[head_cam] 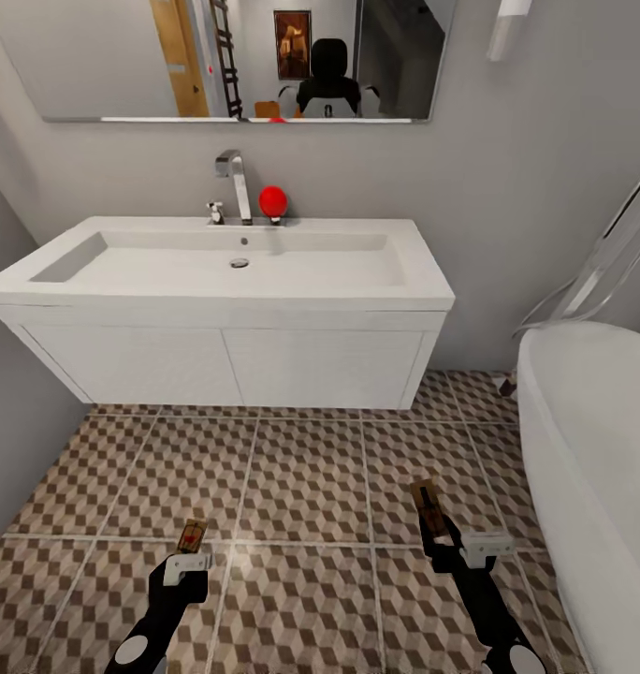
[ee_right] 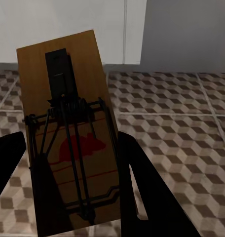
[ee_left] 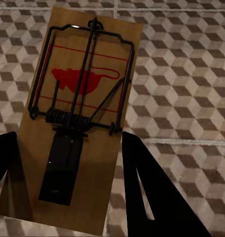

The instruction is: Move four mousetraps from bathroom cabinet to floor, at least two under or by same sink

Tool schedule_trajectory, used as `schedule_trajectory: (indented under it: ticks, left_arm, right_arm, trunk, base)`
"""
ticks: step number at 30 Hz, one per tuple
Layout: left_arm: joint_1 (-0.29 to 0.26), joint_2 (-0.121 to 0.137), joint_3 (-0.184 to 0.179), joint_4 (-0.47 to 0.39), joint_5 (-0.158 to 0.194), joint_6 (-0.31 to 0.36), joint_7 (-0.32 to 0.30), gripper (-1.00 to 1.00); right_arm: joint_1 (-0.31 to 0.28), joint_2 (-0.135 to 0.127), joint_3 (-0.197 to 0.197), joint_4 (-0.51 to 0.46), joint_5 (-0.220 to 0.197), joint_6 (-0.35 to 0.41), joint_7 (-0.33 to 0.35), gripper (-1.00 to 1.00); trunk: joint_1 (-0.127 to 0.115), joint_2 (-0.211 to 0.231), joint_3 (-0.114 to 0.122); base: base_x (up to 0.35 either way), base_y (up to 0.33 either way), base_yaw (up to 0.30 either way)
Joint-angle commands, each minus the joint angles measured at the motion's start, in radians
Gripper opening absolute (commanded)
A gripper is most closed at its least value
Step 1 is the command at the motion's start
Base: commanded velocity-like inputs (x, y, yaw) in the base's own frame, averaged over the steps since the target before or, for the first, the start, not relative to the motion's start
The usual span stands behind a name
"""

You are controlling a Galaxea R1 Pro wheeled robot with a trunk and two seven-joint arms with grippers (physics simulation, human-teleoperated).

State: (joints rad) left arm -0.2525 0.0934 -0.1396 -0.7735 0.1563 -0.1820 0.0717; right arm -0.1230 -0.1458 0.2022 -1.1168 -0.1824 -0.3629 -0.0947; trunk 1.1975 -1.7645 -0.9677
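While both arms reach out above the bathroom floor (head_cam: pixel 301 477) in front of the bathroom sink (head_cam: pixel 226 257), each gripper holds 1 mousetrap. The left gripper (head_cam: pixel 191 552) is closed on the left mousetrap (ee_left: pixel 80 118). The right gripper (head_cam: pixel 442 535) is closed on the right mousetrap (ee_right: pixel 68 128). A white bathtub (head_cam: pixel 591 440) stands at right.

Even, soft rendered light, faint shadows, no glare; wrist views dimmer, slightly blurred.
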Motion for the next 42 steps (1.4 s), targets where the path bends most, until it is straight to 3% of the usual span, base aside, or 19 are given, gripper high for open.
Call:
schedule_trajectory:
  ticks: [1,42]
  left_arm:
    - [-0.001,0.002,-0.008,0.000,0.006,-0.004,0.010,-1.00]
    - [-0.001,0.000,-0.008,-0.001,0.006,-0.004,0.010,-1.00]
  right_arm:
    - [-0.001,-0.001,0.005,0.000,-0.006,-0.004,-0.007,-1.00]
    - [0.000,-0.001,0.005,0.000,-0.006,-0.004,-0.007,-1.00]
  trunk:
    - [0.004,-0.008,-0.006]
    - [0.161,-0.295,-0.200]
  base:
    - [0.000,0.000,0.000]
    - [0.000,0.000,0.000]
